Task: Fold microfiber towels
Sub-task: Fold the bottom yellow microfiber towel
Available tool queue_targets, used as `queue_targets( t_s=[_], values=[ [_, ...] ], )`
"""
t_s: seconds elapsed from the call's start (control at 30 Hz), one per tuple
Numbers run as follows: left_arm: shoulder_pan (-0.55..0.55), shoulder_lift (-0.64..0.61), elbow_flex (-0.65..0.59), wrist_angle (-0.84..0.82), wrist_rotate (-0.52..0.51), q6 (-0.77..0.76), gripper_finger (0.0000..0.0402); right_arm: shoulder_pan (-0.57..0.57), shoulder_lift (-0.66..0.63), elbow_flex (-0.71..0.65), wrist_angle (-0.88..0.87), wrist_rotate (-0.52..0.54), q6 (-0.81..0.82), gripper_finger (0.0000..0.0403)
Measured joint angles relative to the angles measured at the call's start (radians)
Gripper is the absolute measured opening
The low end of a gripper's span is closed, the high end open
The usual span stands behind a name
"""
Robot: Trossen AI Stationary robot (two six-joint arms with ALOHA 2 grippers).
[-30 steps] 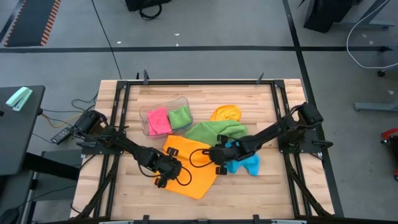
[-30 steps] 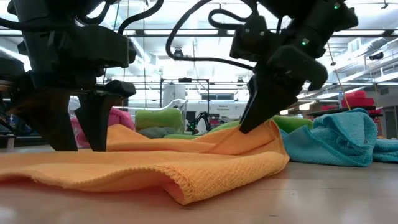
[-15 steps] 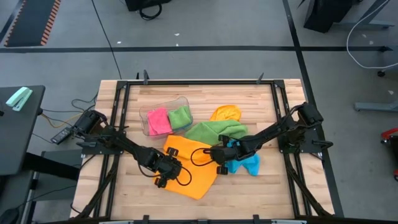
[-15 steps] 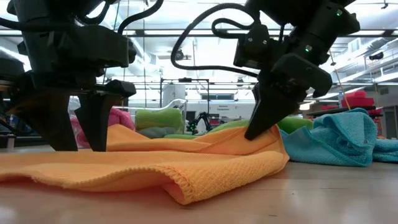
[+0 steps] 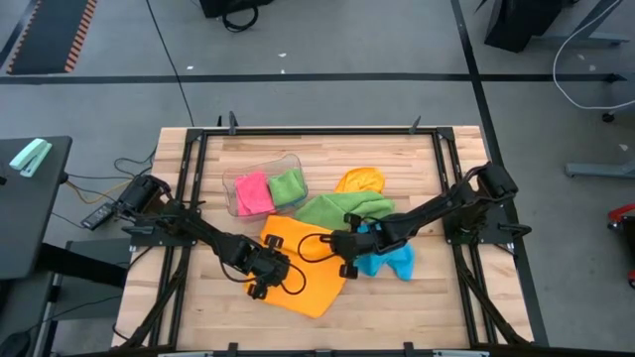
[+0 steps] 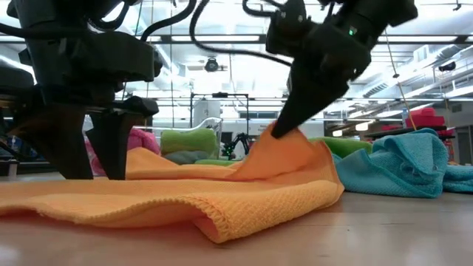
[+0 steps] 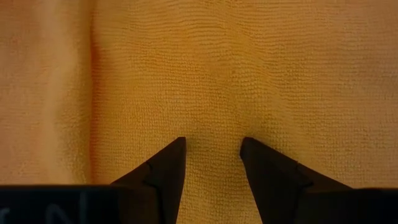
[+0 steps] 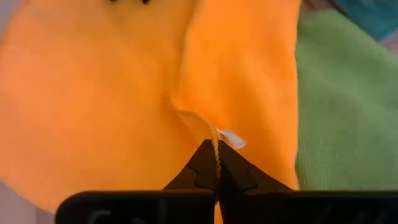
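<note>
Orange towel: edge pinched in my R claw, lifted; L claw spread, tips on its middle.

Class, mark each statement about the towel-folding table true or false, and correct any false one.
1. The right gripper is shut on the orange towel. True.
2. The left gripper is lifting a blue towel. False: its fingers stand open over the orange towel.
3. A pink towel lies in the clear tub. True.
4. The blue towel lies in the tub. False: it lies on the table beside the orange towel.
</note>
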Motion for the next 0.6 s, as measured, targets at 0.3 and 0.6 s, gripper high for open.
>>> queue_targets(
  t_s=[0.3,0.6],
  values=[
    [0.006,0.0,0.0,0.009,-0.011,-0.029,0.0172,0.04,-0.017,0.033,-0.002,-0.002,-0.011,0.0004],
    [0.007,-0.021,-0.001,0.003,-0.017,-0.024,0.0172,0.058,-0.042,0.033,0.043,0.022,0.003,0.0006]
  ],
)
